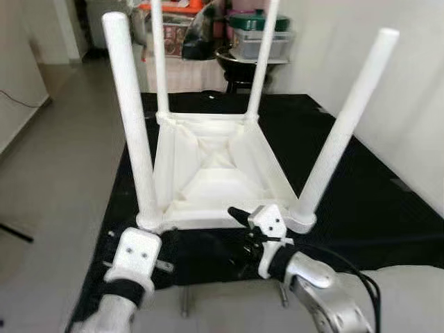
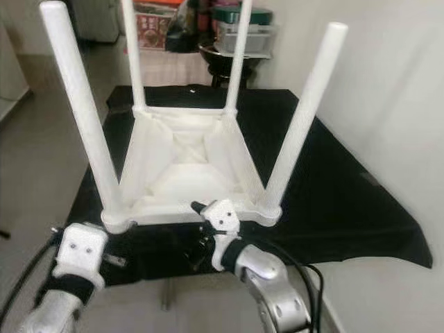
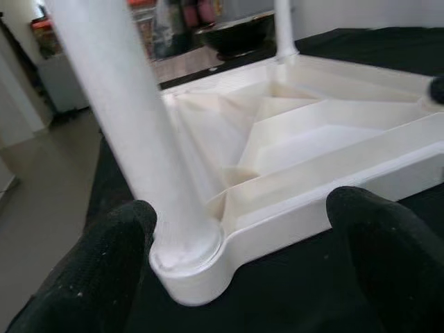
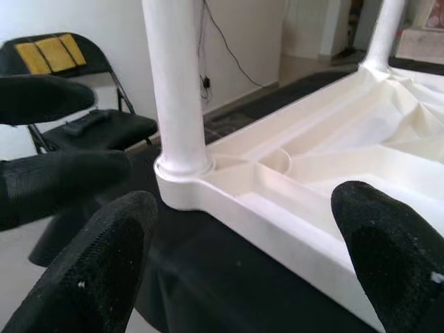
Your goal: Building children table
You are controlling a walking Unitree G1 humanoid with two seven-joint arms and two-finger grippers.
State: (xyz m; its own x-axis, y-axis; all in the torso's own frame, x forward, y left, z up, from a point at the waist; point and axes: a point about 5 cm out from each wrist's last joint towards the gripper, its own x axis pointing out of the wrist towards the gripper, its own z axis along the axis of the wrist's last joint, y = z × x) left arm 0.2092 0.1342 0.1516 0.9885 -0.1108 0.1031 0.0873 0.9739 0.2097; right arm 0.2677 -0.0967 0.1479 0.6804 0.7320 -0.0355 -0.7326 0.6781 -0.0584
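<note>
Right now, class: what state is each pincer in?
Left pincer: open, straddling the near-left corner of the upturned white table.
Right pincer: open, holding nothing, at the table's near edge.

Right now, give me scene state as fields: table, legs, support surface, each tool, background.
table: white plastic children's table, upside down, ribbed underside facing up
legs: four white legs fitted at the corners, pointing up
support surface: black cloth under the table
left tool: left tool open, fingers either side of the near left corner
right tool: right tool open, at the near edge of the tabletop frame
background: black folding chair with a yellow-padded back; cluttered storage beyond the cloth
</note>
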